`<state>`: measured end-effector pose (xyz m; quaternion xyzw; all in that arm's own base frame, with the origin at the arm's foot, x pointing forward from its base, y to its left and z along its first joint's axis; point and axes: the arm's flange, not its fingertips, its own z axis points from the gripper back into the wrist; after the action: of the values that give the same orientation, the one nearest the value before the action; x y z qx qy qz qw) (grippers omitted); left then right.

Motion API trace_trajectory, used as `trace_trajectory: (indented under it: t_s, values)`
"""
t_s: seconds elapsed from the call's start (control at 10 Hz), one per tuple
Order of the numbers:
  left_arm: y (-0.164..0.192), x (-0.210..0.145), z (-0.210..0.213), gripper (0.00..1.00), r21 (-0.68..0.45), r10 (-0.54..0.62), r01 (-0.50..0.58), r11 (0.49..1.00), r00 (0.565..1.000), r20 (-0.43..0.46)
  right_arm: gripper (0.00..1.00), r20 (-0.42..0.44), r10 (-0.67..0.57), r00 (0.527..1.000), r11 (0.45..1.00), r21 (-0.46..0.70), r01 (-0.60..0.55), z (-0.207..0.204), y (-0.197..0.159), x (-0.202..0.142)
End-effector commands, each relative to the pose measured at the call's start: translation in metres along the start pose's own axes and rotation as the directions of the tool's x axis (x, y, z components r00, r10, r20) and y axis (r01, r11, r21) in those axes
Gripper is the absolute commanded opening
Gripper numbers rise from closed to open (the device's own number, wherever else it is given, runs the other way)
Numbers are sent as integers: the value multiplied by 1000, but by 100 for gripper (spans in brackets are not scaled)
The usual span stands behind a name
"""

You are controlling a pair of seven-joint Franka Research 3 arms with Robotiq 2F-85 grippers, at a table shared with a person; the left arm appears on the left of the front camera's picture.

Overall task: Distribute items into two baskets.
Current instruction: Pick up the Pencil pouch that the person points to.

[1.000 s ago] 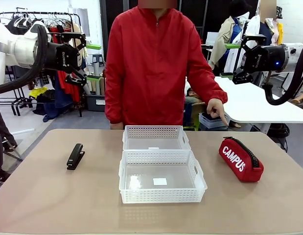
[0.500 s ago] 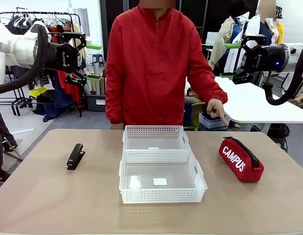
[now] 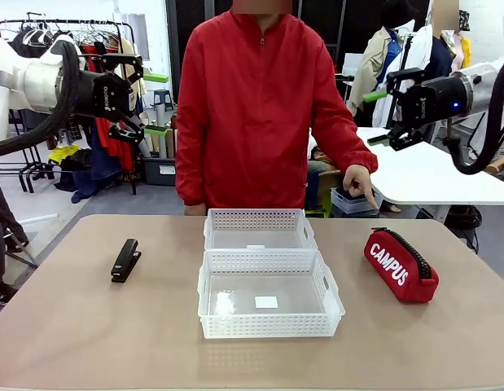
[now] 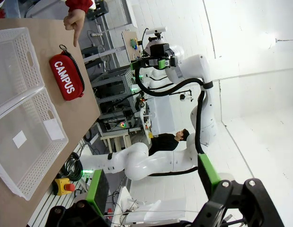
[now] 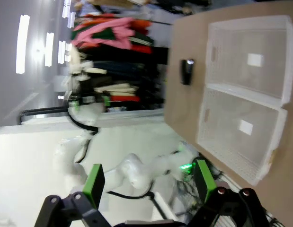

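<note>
1. While the left gripper (image 3: 154,103) and right gripper (image 3: 374,116) hang high, jaws wide and empty, a person's hand (image 3: 361,183) points at the red CAMPUS pouch (image 3: 401,266), right of two white baskets (image 3: 268,326); the black stapler (image 3: 125,260) lies left.
2. Likely best: straddle the pouch's narrow width, mid-length.

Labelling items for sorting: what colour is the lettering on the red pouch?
White "CAMPUS" lettering on the red pouch, clearest in the front view.

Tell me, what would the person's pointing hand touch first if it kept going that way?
Probably the far end of the red CAMPUS pouch, or the table right beside it. The hand hangs just beyond it, so depth is unclear.
</note>
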<state>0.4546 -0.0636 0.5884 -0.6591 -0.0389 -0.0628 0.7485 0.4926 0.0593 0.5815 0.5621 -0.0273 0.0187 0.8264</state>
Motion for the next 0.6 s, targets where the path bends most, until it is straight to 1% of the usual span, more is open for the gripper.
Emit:
trace_trajectory:
  t_s: [0.0,0.1,0.2,0.3,0.5]
  values:
    - [-1,0,1,100,-2,4,-4,1000,1000,2,100,-67,0,998,961,-276,-19,3,3,14]
    - [-1,0,1,100,-2,4,-4,1000,1000,2,100,-117,-8,993,913,-405,-40,8,-7,18]
    - [-1,0,1,100,-2,4,-4,1000,1000,2,100,-133,16,991,863,-498,-81,9,-22,22]
    - [-1,0,1,100,-2,4,-4,1000,1000,2,100,-176,49,983,809,-570,-142,13,-35,24]
    - [-1,0,1,100,-2,4,-4,1000,1000,2,100,-262,58,963,700,-677,-226,22,-66,21]
